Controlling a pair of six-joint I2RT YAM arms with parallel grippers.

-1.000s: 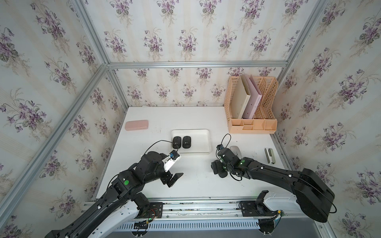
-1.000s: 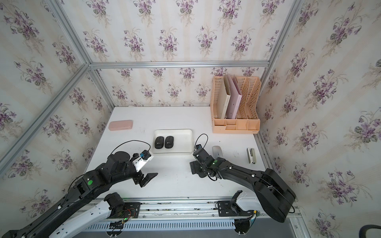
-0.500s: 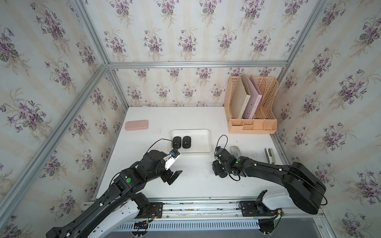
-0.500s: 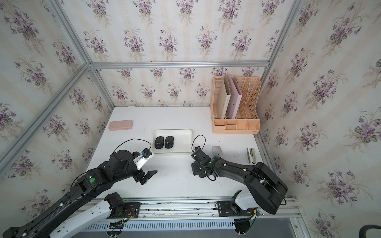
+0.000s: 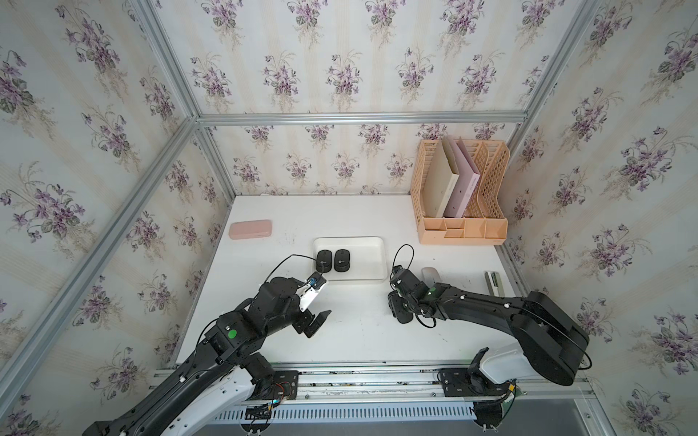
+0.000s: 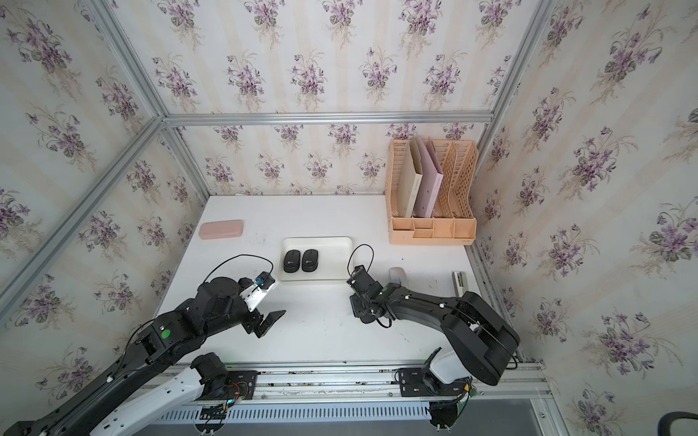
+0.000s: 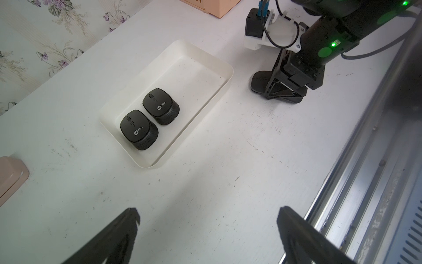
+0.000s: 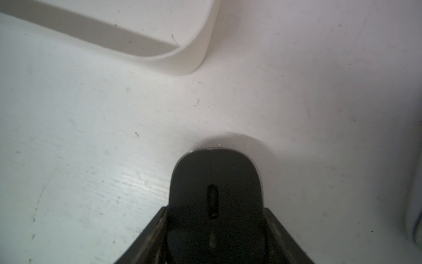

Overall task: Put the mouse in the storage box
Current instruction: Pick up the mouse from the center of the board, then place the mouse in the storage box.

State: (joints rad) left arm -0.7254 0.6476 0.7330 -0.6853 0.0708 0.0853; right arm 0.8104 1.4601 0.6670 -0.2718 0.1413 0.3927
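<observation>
While the white table (image 5: 359,339) bears the box (image 5: 366,260), the left gripper (image 7: 209,213) hangs near the box's robot-side left corner, its jaws spread wide and empty. Just off the box's robot-side right corner, outside its wall, the right gripper (image 8: 215,228) is clamped on a black mouse (image 8: 214,173) low at the tabletop. Two more black mice (image 5: 324,260) (image 5: 342,260) lie side by side in the box's left end.

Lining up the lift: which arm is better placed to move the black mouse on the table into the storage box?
Right. The right end effector is shut on the black mouse, near the storage box. The left end effector is open, empty and farther from that mouse.
</observation>
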